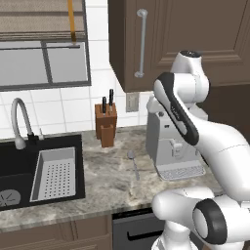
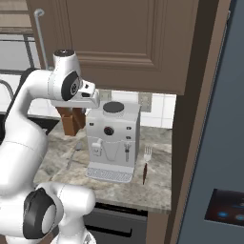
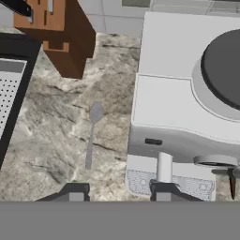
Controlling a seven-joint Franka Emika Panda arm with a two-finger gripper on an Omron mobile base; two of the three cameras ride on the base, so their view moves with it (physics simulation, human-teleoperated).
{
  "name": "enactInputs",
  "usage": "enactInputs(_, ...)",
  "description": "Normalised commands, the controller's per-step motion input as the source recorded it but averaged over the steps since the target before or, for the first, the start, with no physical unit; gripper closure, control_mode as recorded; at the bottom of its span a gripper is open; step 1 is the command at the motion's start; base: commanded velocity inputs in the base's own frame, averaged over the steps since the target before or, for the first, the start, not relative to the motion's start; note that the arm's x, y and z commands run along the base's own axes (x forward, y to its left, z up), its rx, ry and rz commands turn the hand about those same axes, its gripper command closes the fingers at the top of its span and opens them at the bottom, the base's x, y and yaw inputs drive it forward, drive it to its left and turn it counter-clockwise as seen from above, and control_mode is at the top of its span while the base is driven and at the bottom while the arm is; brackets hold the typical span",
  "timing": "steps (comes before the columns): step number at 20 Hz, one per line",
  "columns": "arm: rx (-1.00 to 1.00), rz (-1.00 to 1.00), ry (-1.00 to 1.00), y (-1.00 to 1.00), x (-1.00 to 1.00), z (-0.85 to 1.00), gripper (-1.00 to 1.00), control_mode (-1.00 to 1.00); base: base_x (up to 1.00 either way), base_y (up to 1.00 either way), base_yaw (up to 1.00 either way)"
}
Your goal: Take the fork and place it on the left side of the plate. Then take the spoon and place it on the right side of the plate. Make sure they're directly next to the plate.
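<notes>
Hovering gripper (image 3: pixel 119 192) (jaws apart), nothing held

The tabletop (image 1: pixel 107 180) is grey, marbled stone. A black sink (image 1: pixel 29 168) is set into its left end. A brown knife block (image 1: pixel 106 124) stands near the back edge, close to the sink. The spoon (image 1: pixel 133 162) lies flat in the middle, between the sink and the coffee machine (image 2: pixel 113 140). The machine stands toward the right end. The fork (image 2: pixel 146 164) lies just beside the machine, on its right, with its tines toward the back edge.
</notes>
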Motion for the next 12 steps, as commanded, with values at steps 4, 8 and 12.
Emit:
enactInputs(4, 0.00, 0.00, 0.00, 0.06, -0.14, -0.06, -1.00, -1.00, 0.00, 0.00, 0.00)
enactInputs(8, -0.01, 0.00, 0.01, 0.43, -0.31, -0.38, -1.00, -1.00, 0.00, 0.00, 0.00)
enactInputs(12, -0.04, 0.00, 0.07, 0.58, -0.25, -0.54, -1.00, -1.00, 0.00, 0.00, 0.00)
